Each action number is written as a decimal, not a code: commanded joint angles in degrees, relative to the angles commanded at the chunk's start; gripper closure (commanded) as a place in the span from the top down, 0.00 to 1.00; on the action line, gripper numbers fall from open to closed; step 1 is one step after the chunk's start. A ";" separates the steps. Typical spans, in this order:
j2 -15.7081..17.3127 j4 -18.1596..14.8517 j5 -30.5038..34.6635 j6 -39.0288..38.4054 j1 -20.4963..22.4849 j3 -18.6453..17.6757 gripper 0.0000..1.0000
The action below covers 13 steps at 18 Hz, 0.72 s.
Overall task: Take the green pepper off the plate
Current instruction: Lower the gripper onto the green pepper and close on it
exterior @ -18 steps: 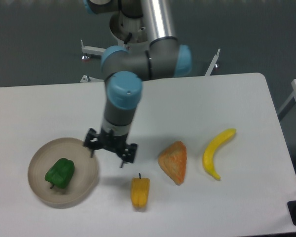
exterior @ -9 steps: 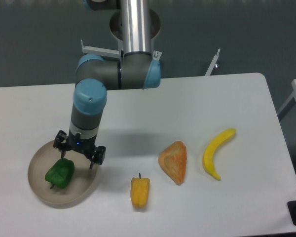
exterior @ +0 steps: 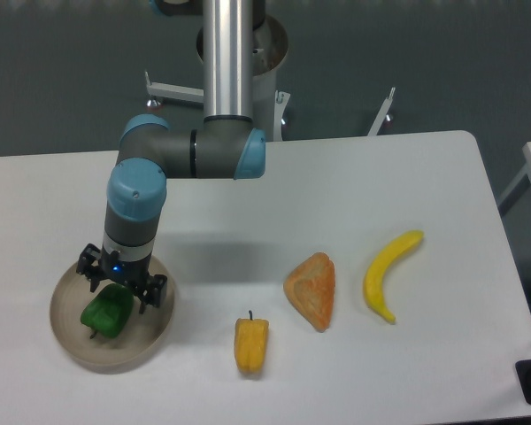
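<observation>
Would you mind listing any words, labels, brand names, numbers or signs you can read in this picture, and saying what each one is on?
None: no text can be read anywhere in this view.
The arm and its gripper show no legible marking, only a small blue light.
The green pepper, plate, yellow pepper, orange wedge-shaped item, banana and table carry no print or labels.

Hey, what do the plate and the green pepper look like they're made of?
The plate looks like matte beige plastic or ceramic: dull, even colour, no shine. The green pepper looks like moulded plastic, since it is glossy and uniformly bright, though a real one can't be ruled out.
</observation>
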 joint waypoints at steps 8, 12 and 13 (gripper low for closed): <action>-0.88 0.00 1.14 0.27 -0.18 0.88 0.72; -0.88 0.00 1.05 0.70 -0.18 0.70 0.41; -0.88 0.00 1.05 0.79 -0.18 0.79 0.37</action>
